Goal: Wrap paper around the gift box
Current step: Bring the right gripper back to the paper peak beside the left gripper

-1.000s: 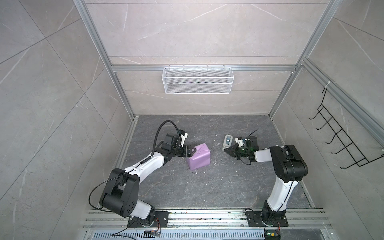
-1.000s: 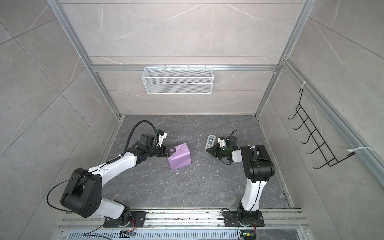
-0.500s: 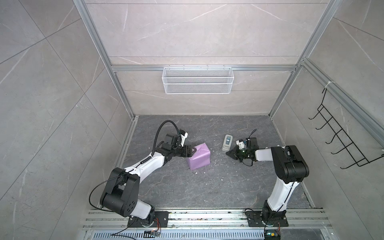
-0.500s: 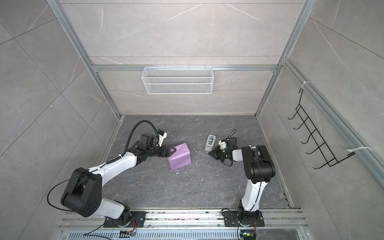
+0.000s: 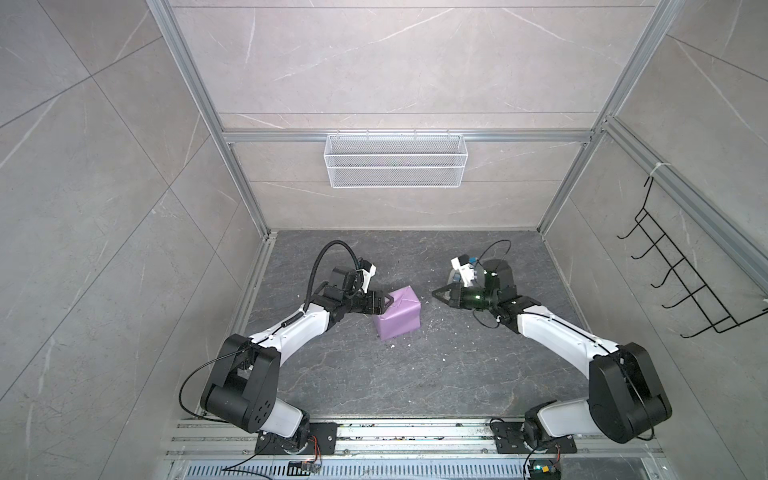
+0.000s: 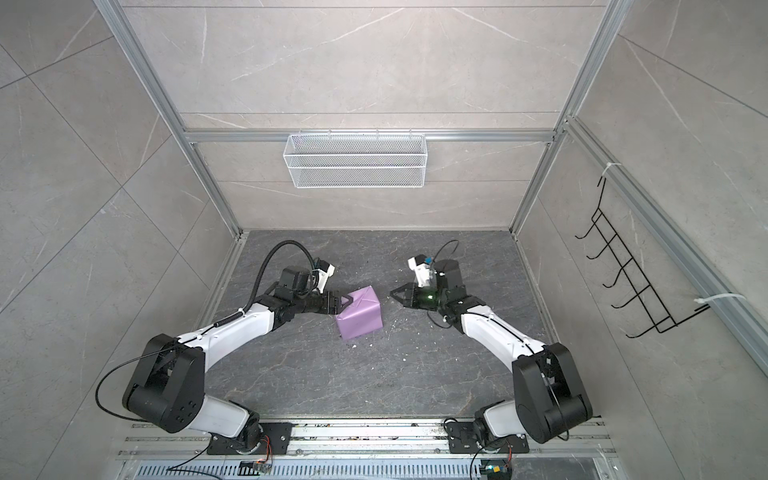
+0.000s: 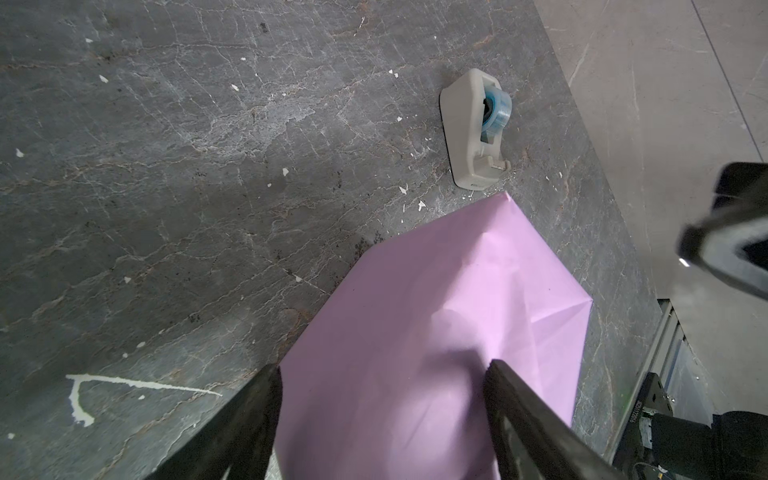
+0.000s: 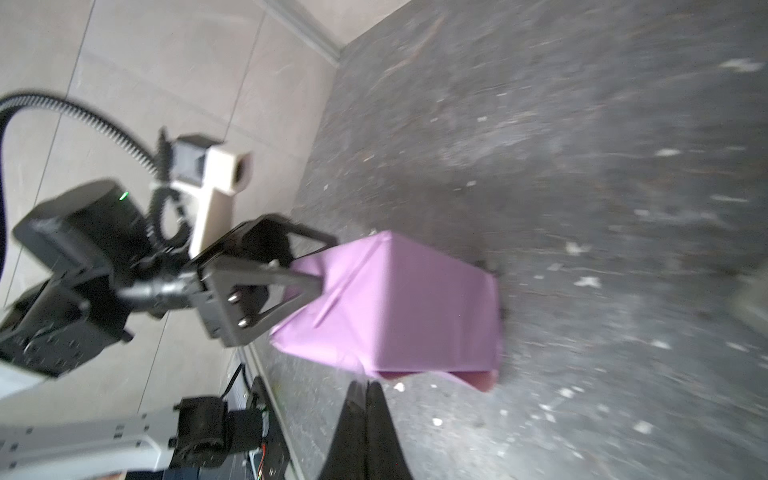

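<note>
The gift box is hidden inside the lilac paper (image 5: 399, 309), which is folded round it as a parcel on the dark floor, seen in both top views (image 6: 361, 313). A pale pink strip of the paper's other face shows under its near edge in the right wrist view (image 8: 478, 378). My left gripper (image 5: 390, 303) stands open at the parcel's left end. One finger (image 7: 266, 399) lies along the paper's edge and the other rests on the paper (image 7: 436, 332). My right gripper (image 5: 435, 293) is shut on a small piece of tape, its tip (image 8: 365, 384) pointing at the parcel from the right, a short gap away.
A grey tape dispenser (image 7: 473, 133) with a blue roll sits on the floor beyond the parcel, near the right arm. White scraps dot the floor. A wire basket (image 5: 395, 160) hangs on the back wall and a black hook rack (image 5: 681, 282) on the right wall.
My right arm has swung away from the tape dispenser and now points its shut gripper at the parcel. The left arm and the parcel have stayed put.
</note>
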`<action>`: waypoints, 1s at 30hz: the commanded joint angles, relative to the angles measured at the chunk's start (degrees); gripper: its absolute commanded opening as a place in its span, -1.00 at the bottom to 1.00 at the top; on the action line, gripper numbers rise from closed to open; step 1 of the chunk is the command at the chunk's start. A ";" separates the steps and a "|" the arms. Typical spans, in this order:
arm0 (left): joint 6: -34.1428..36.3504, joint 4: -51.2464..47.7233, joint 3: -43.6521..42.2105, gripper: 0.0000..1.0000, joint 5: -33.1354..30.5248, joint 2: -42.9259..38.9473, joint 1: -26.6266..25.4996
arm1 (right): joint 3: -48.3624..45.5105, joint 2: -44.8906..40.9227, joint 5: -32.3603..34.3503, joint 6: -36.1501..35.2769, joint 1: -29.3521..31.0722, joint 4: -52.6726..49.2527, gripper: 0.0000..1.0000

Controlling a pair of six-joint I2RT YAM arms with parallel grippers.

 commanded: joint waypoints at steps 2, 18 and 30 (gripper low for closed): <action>1.00 -4.26 -0.80 0.56 -1.06 2.21 -0.08 | 4.90 1.93 2.19 -5.39 5.88 -1.46 -1.00; 1.09 -4.19 -0.84 0.56 -1.14 2.26 -0.08 | 10.37 12.22 3.26 -5.57 11.98 0.86 -1.00; 1.17 -4.15 -0.80 0.56 -1.23 2.13 -0.08 | 10.80 14.35 4.43 -4.62 11.94 0.63 -1.00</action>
